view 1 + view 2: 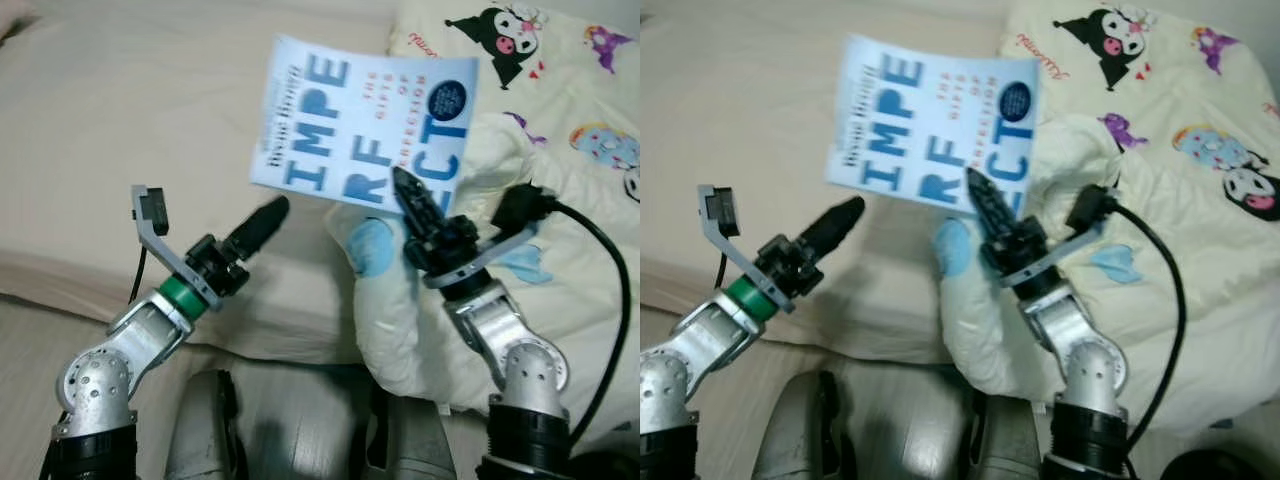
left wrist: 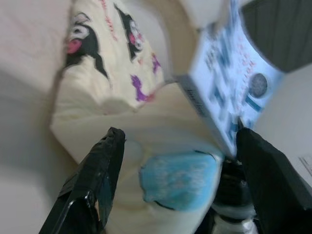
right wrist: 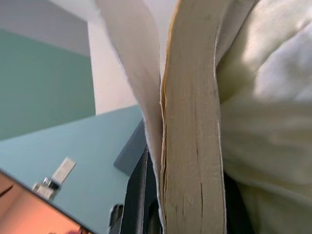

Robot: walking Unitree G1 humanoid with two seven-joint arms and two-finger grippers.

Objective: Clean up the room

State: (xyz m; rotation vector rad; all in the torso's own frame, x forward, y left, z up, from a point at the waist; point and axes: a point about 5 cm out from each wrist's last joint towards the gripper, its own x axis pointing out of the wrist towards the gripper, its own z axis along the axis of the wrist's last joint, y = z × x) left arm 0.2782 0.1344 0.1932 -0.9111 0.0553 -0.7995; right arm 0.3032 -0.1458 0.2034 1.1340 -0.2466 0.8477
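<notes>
A light blue paperback book point(image 1: 350, 110) with big letters on its cover is held up above the bed, tilted. My right gripper point(image 1: 412, 200) is shut on its lower edge, and the book's cream page edge point(image 3: 192, 122) runs between the fingers in the right wrist view. My left gripper point(image 1: 265, 222) hovers to the left of the book and a little below it, apart from it and open, with nothing between its fingers point(image 2: 105, 165). In the left wrist view the book point(image 2: 229, 73) shows beyond them.
A cream blanket point(image 1: 560, 120) printed with cartoon characters is heaped on the right, one fold point(image 1: 372, 245) hanging over the bed's edge. Beige bed sheet point(image 1: 120, 150) spreads to the left. A black cable point(image 1: 610, 290) loops off my right wrist. My legs point(image 1: 300, 420) stand against the bed.
</notes>
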